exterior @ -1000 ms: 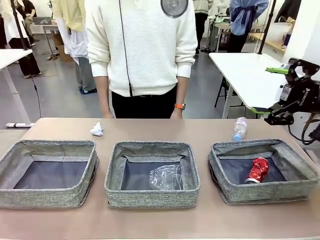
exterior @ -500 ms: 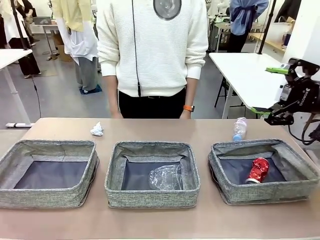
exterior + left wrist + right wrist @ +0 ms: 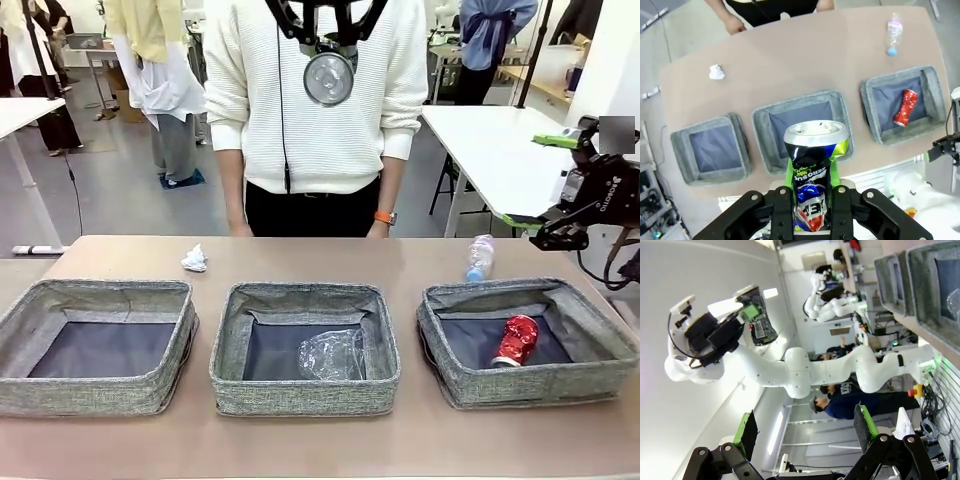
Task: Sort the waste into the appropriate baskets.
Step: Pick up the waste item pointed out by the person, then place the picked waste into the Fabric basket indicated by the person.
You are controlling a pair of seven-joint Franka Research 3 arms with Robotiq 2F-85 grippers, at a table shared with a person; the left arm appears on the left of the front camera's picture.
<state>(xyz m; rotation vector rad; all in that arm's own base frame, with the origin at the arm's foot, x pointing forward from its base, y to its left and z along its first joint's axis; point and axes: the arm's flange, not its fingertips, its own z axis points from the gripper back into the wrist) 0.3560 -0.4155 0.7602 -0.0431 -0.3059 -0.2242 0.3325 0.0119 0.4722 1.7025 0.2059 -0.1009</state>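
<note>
My left gripper [image 3: 813,176] is shut on a dark blue-black drink can [image 3: 815,155], held on its side high above the table. Three grey baskets stand in a row. The left basket [image 3: 90,396] has nothing in it. A clear plastic cup [image 3: 332,355] lies in the middle basket [image 3: 300,396], and a red can [image 3: 516,340] lies in the right basket [image 3: 540,386]. On the table behind them are a white paper wad [image 3: 194,259] and a small clear bottle [image 3: 480,257]. My right gripper [image 3: 535,180] hangs open and holds nothing, up beyond the table's right end.
A person in a white sweater [image 3: 325,110] stands at the far edge, hands down by the table. A white table [image 3: 490,150] stands behind on the right. Bare tabletop lies in front of and behind the baskets.
The person has shifted to the right and come closer to the table. My left gripper has come down with the can; neither my right arm nor any other item has moved.
</note>
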